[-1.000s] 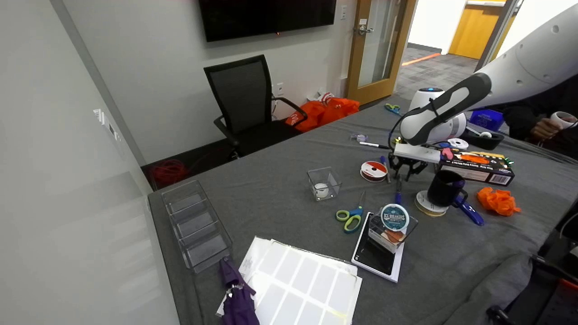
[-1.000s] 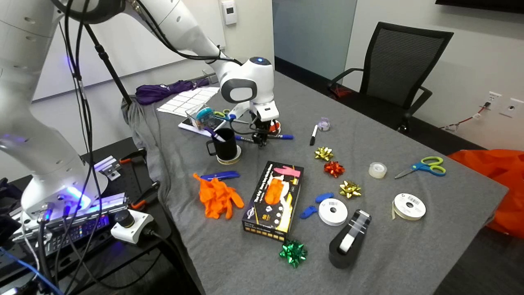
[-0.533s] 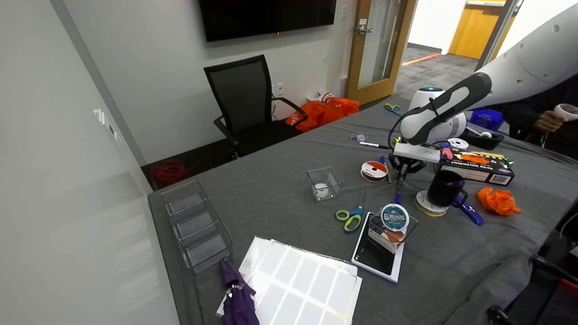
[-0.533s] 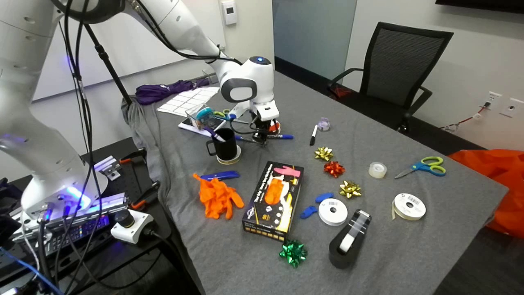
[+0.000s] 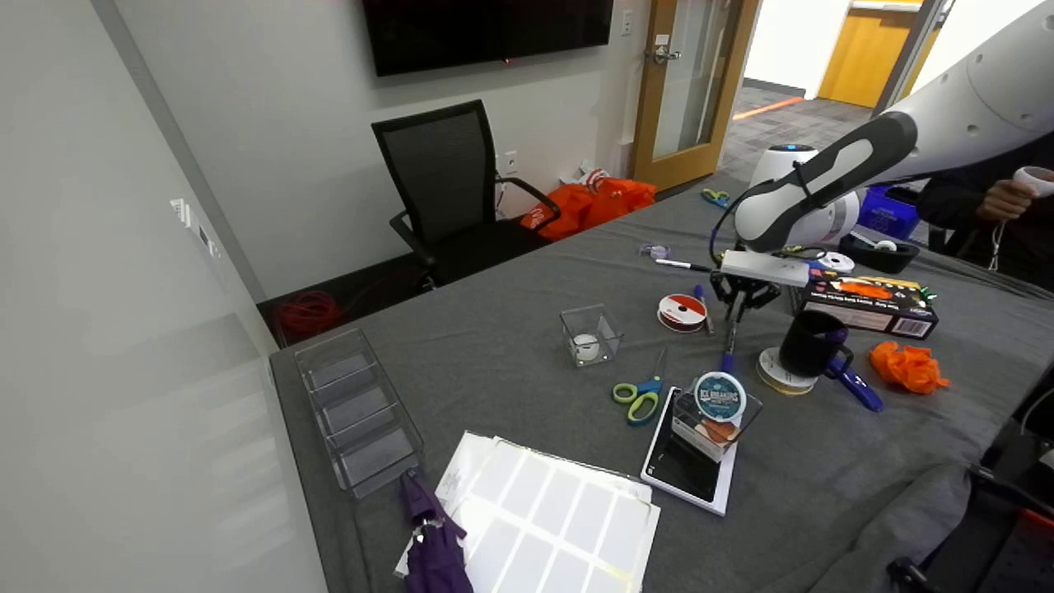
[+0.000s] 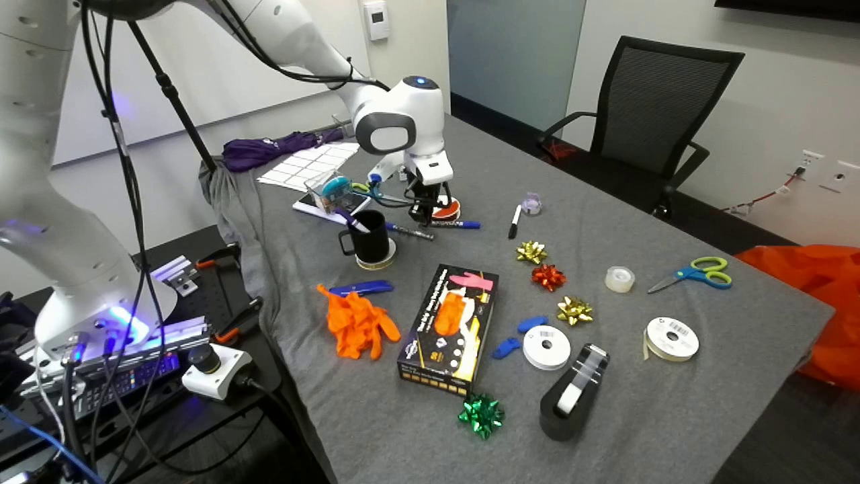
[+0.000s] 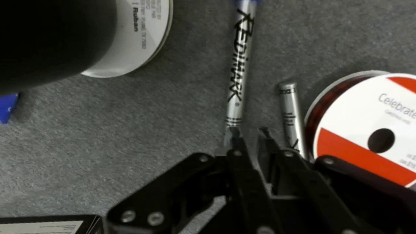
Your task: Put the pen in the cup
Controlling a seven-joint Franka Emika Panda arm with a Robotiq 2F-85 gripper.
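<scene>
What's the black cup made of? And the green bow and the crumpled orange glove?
The black cup might be ceramic or coated metal; its smooth, dull sides don't settle it. The green bow is probably glossy plastic foil: its loops flash bright glints. The orange glove looks like thin, matte rubber or similar, going by its floppy folds.

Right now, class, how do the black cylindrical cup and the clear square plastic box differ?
The black cylindrical cup is opaque with a handle; the clear square plastic box is see-through without one. The cup stands on a pale round spool, the box on grey cloth. Both stand upright.
</scene>
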